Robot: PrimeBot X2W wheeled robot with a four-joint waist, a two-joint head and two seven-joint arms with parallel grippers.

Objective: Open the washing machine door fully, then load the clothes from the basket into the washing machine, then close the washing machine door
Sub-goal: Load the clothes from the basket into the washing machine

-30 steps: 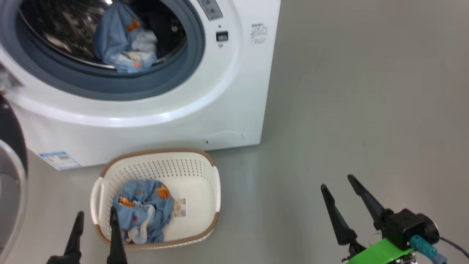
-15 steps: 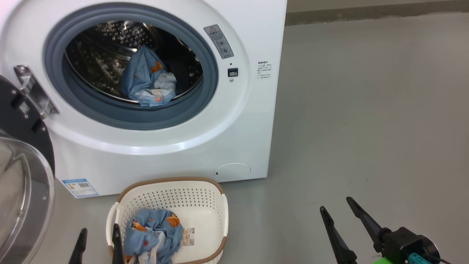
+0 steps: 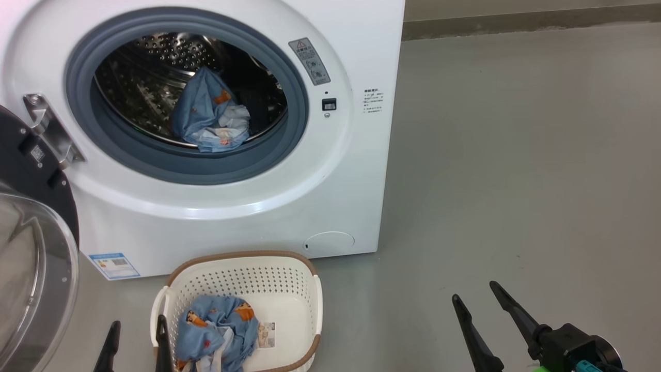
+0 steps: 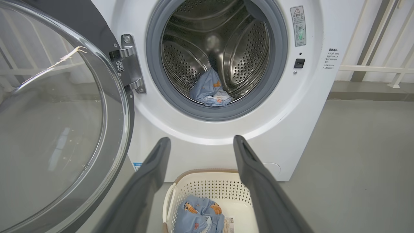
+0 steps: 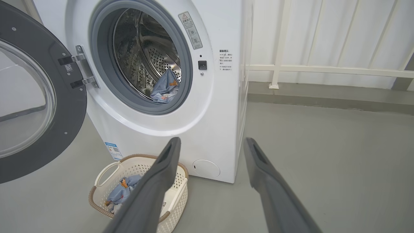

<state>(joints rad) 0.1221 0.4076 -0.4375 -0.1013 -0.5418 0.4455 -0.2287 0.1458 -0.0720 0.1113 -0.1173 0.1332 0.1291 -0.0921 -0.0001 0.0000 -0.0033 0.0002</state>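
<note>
The white washing machine [image 3: 330, 170] stands with its door [image 3: 31, 268] swung wide open to the left; the door [image 4: 61, 123] fills the left of the left wrist view. A piece of the light blue clothes [image 3: 209, 111] lies in the steel drum. More clothes [image 3: 217, 333] sit in the cream basket [image 3: 289, 279] on the floor in front of the machine. My left gripper [image 3: 137, 333] hovers open at the basket's near left edge, holding nothing. My right gripper [image 3: 477, 297] is open over bare floor, well right of the basket.
Grey floor [image 3: 516, 155] stretches to the right of the machine. A white railing [image 5: 323, 69] and a low kerb run along the wall behind. The open door takes up the space left of the basket.
The head camera has tilted up, so the whole picture shifted down and more of the drum shows. Both grippers keep their places and stay open.
</note>
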